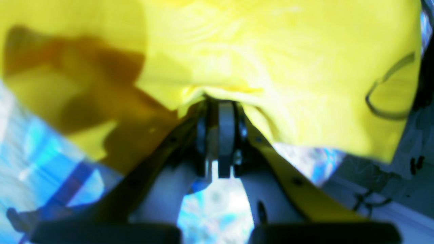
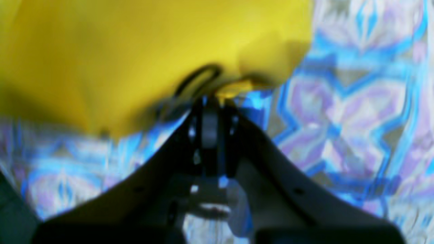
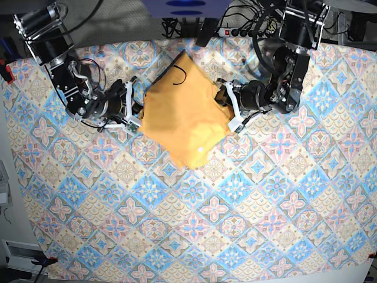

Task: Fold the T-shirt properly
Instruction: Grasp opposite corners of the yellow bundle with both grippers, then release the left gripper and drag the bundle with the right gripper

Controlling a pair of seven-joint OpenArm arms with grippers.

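My left pincer (image 1: 222,98) and right pincer (image 2: 212,98) each clamped an opposite edge of the yellow T-shirt (image 3: 181,115), which lay bunched between them on the patterned tablecloth (image 3: 247,200).

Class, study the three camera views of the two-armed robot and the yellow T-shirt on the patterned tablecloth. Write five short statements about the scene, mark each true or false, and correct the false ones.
1. The T-shirt lies between the two arms. True.
2. The left end effector is open and clear of the fabric. False: its jaws are shut on the T-shirt's edge.
3. The right end effector is shut on the T-shirt's edge. True.
4. The T-shirt is spread flat with both sleeves laid out. False: it is a compact, bunched shape with no sleeve laid out.
5. The tablecloth is plain white. False: it has a blue and pink diamond pattern.
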